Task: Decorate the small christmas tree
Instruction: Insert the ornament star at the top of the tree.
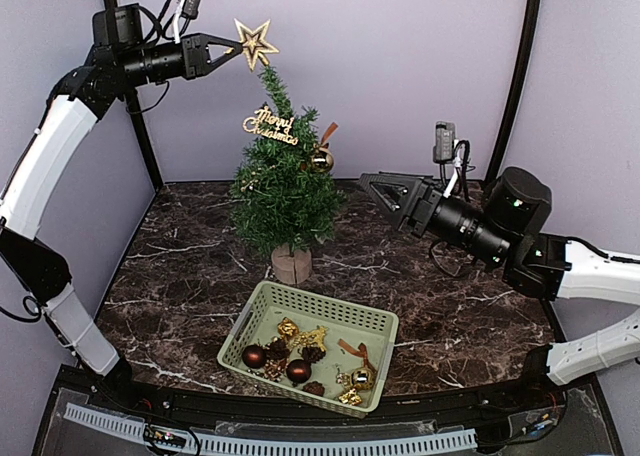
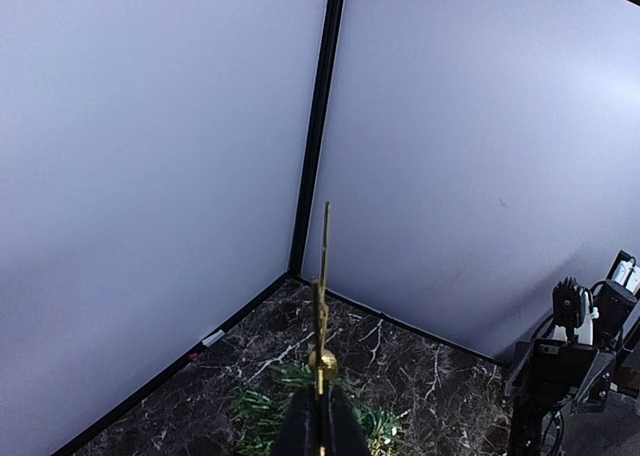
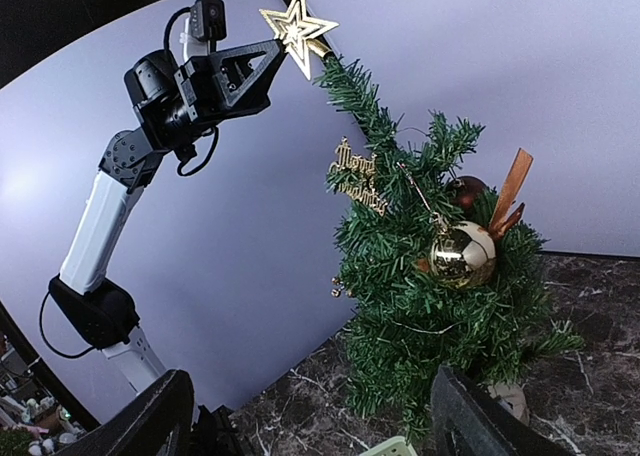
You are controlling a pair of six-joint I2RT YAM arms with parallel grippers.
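The small christmas tree [image 1: 284, 198] stands on its wooden stump [image 1: 291, 266] at the back middle of the marble table. It carries a gold "Merry Christmas" sign [image 1: 270, 125], a gold ball [image 3: 463, 253] and a brown ribbon [image 3: 512, 189]. My left gripper [image 1: 236, 46] is shut on a gold star [image 1: 255, 42], holding it right at the tree's top tip. In the left wrist view the star [image 2: 322, 296] shows edge-on between the closed fingers [image 2: 300, 428]. My right gripper [image 1: 376, 190] hovers open to the right of the tree, nothing between its fingers [image 3: 155, 423].
A green basket [image 1: 259, 307] sits in front of the tree, holding dark red balls [image 1: 254, 356], pine cones and gold ornaments [image 1: 352, 378]. Black frame posts [image 1: 519, 76] stand at the back corners against pale walls.
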